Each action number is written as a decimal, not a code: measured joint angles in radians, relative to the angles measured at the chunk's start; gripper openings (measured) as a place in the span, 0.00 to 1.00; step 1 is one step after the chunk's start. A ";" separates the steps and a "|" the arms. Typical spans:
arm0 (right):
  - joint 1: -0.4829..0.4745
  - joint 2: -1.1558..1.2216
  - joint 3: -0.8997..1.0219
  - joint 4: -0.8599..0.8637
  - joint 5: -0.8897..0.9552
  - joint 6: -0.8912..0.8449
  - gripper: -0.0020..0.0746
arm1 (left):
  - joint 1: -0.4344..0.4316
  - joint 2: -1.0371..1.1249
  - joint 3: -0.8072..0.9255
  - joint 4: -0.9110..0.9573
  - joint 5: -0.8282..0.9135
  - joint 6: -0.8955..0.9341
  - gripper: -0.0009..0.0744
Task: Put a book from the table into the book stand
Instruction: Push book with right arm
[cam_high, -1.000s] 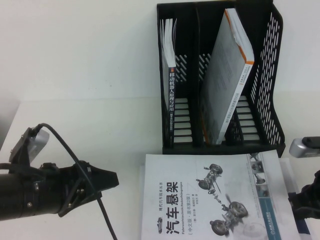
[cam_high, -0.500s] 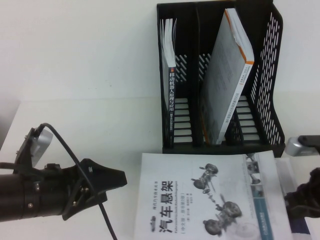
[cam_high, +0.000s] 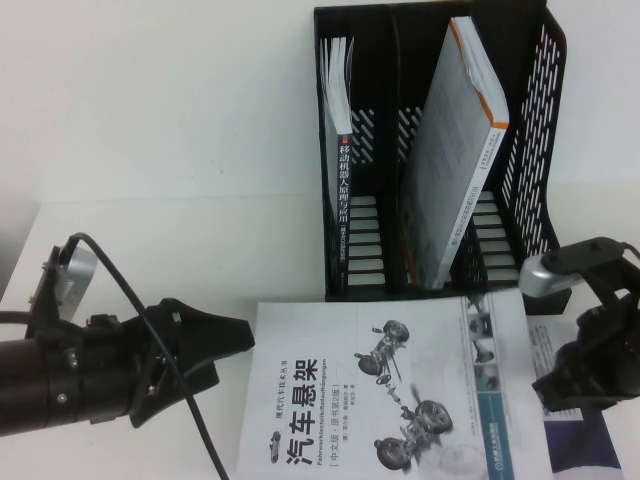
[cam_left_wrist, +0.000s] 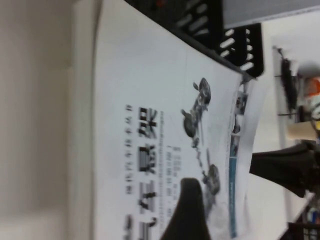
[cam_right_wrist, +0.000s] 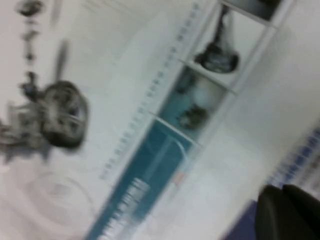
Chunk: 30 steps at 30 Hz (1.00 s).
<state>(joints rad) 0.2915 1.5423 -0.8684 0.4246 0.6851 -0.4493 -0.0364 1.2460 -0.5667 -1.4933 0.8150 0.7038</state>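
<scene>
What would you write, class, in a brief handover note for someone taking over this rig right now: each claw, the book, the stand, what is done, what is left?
Left claw: well above the table, at the left edge of the book, not holding it.
Right claw: at the book's right edge, right of its teal band.
Book: flat on the table, cover up, just in front of the book stand.
Stand: black-spined book in the left slot, a white book leaning further right.
Done: both arms at the book.
Left: grasp, lift, stand it upright, slot it in.
</scene>
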 joint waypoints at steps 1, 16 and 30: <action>0.002 0.000 0.000 -0.036 0.000 0.032 0.03 | 0.000 0.000 0.000 0.008 -0.010 0.000 0.73; 0.002 0.023 0.000 -0.172 -0.008 0.214 0.03 | 0.000 0.002 0.000 0.125 -0.115 -0.002 0.73; 0.002 0.069 -0.023 -0.107 -0.016 0.182 0.03 | 0.000 0.002 0.000 0.147 -0.122 -0.032 0.73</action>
<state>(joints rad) 0.2932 1.6118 -0.8917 0.3177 0.6688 -0.2676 -0.0364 1.2477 -0.5667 -1.3468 0.6930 0.6721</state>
